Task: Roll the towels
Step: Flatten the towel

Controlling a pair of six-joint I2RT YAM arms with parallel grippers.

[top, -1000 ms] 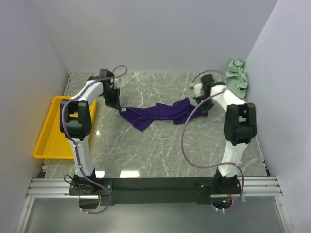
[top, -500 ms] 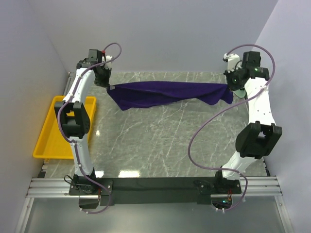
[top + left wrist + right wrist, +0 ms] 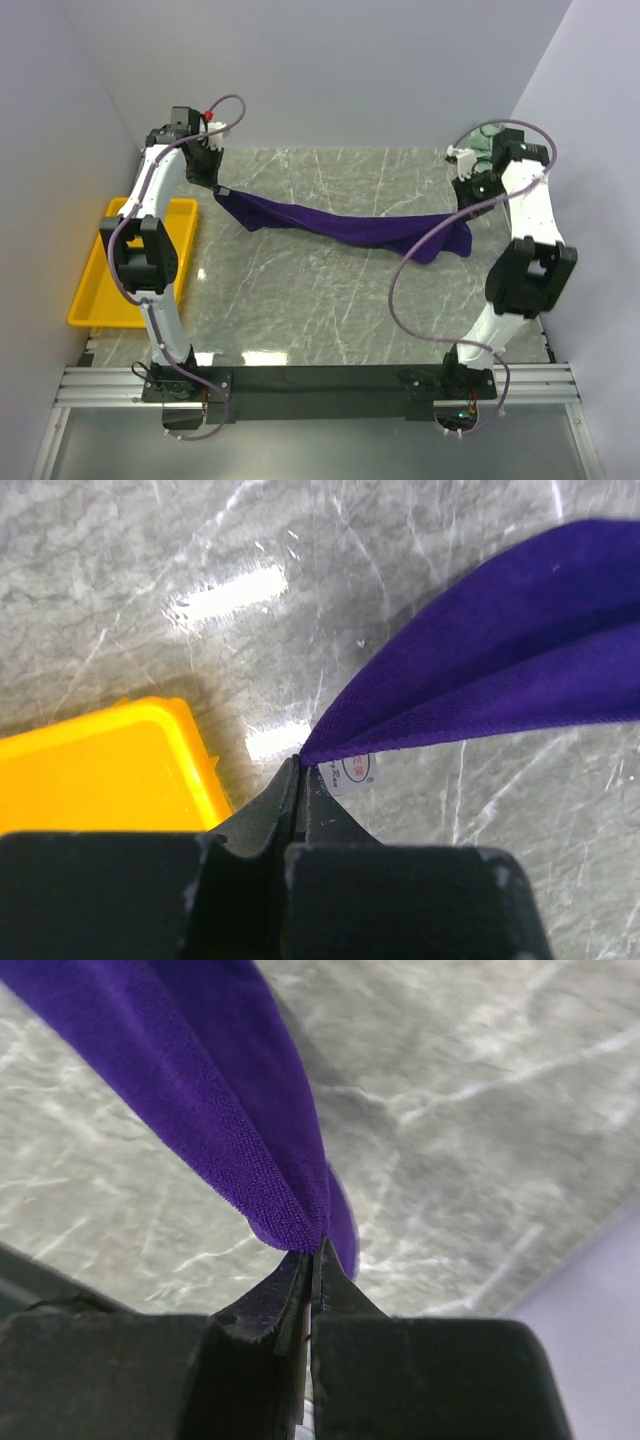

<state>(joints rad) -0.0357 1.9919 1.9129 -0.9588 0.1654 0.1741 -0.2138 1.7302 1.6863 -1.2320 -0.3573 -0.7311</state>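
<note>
The purple towel (image 3: 340,222) hangs stretched in a sagging band between my two grippers, above the marble table. My left gripper (image 3: 218,187) is shut on its left corner; in the left wrist view the jaws (image 3: 302,763) pinch the corner beside a white label, and the towel (image 3: 480,670) fans out to the right. My right gripper (image 3: 464,216) is shut on the right end; in the right wrist view the tips (image 3: 313,1250) pinch the bunched cloth (image 3: 200,1080), and a short tail hangs below. The mint green towel (image 3: 487,133) peeks out behind the right arm at the back right corner.
A yellow plastic tray (image 3: 85,300) lies at the table's left edge, just below the left gripper; its corner shows in the left wrist view (image 3: 100,770). White walls close in the back and both sides. The grey marble table (image 3: 320,310) spreads in front.
Both grippers lifted the towel off the table and spread it wide at the back. Since then it has come lower and sags, and the right end has moved toward the front.
</note>
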